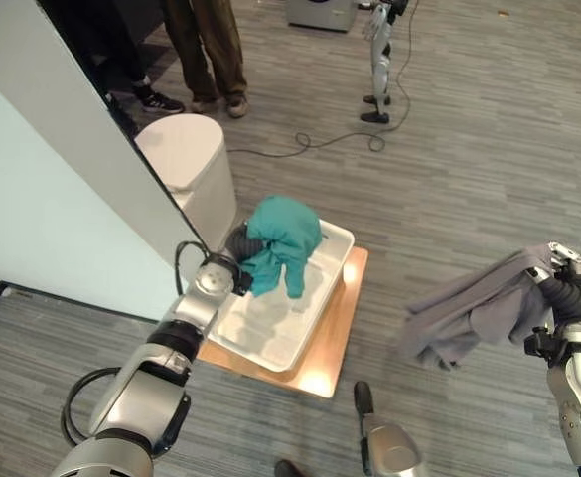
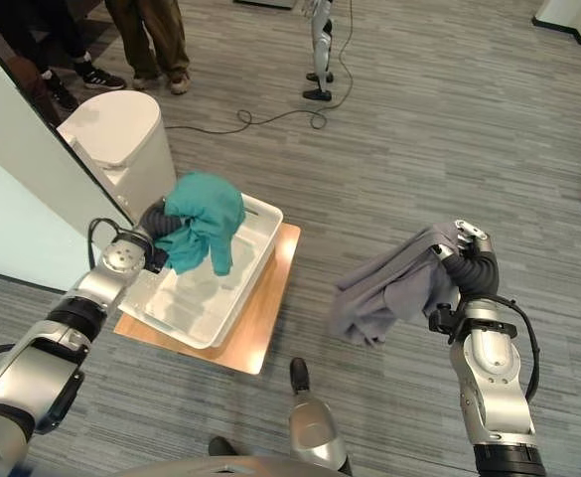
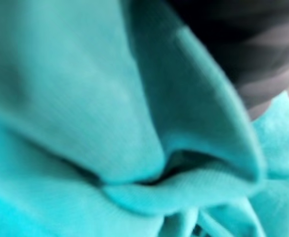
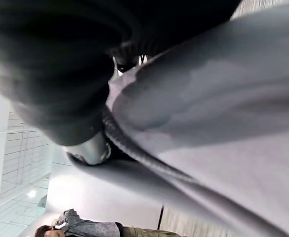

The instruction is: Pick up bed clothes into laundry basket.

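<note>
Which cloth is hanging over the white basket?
The teal cloth, carried by the left hand over the white basket. The grey cloth hangs over bare floor.

Illumination is even, bright and overhead in both eye views. A glare patch sits on the near corner of the wooden board [image 1: 322, 376]; softer sheen marks the white basket [image 1: 270, 333] floor and the white bin [image 1: 186, 149] lid. The teal garment [image 1: 282, 241] casts a diffuse shadow inside the basket. The grey plank floor [image 1: 469, 149] reads sharp across the frame. Left wrist view: teal cloth too close, fully defocused, dark blur in one corner. Right wrist view: the grey garment [image 4: 223, 123] and dark hand cover are blurred; a bright wall behind is overexposed.
</note>
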